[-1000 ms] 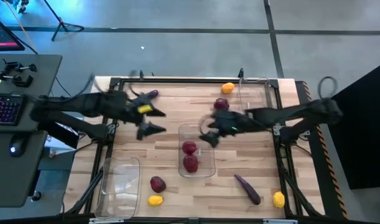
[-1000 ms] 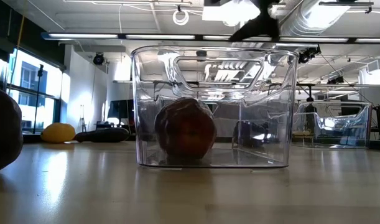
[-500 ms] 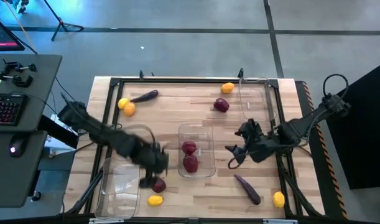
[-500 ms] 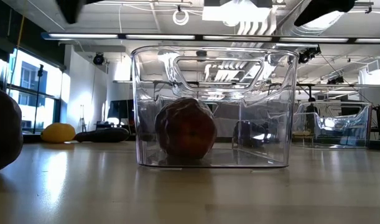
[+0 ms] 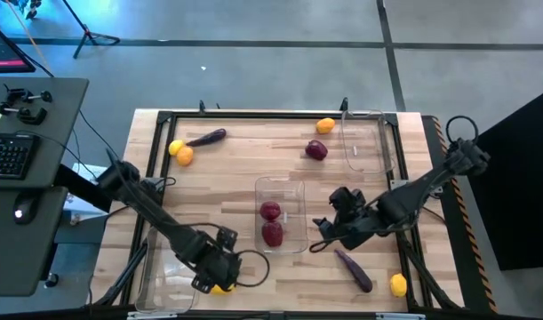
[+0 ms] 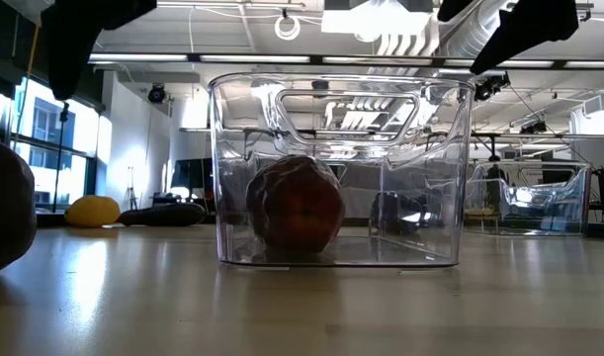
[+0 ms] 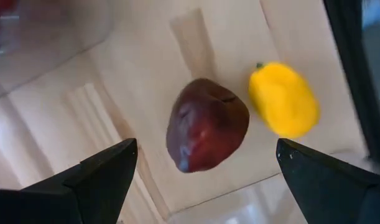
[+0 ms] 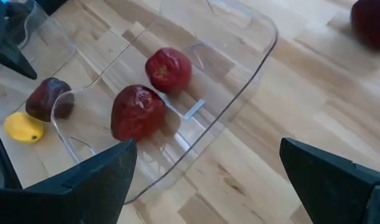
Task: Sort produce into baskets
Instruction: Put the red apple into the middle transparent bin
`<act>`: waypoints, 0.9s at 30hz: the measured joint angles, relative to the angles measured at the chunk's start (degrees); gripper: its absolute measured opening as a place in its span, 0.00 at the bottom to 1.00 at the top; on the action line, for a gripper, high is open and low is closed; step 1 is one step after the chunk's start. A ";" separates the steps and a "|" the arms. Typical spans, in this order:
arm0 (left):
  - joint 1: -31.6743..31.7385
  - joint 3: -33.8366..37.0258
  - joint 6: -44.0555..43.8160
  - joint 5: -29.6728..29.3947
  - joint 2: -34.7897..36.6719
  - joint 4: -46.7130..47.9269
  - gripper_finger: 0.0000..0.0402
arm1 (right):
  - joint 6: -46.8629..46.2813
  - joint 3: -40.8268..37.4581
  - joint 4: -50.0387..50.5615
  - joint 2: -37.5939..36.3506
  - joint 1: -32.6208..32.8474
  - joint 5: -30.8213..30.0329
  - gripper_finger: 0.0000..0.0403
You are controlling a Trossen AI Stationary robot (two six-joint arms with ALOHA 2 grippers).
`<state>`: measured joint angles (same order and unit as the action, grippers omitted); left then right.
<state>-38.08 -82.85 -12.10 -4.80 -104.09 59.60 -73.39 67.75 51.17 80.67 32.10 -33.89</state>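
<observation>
Table (image 5: pixel 235 169): pale wood planks, matt, visible grain. Middle bin (image 8: pixel 239 68): clear plastic, glossy, lots of glare. Red fruit (image 7: pixel 205 132): smooth dark skin, slight sheen. Lemon (image 7: pixel 283 99): matt yellow rind. Fingers (image 7: pixel 96 177): dull black plastic-looking.

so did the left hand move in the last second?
Yes. The left hand swept from mid-table toward the near edge, now left of the middle bin, over a dark red fruit.

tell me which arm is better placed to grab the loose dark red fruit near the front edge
Left. The left gripper hangs open right over the dark red fruit, beside a yellow fruit. The right gripper is across the middle bin, farther off.
</observation>
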 joint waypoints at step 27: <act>2.99 5.27 9.69 2.65 -4.96 -9.88 0.93 | -1.20 0.00 -7.83 7.10 0.57 7.92 0.96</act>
<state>-35.09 -77.58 -2.41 -2.16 -109.05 49.72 -74.59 67.75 43.34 87.77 32.67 -25.97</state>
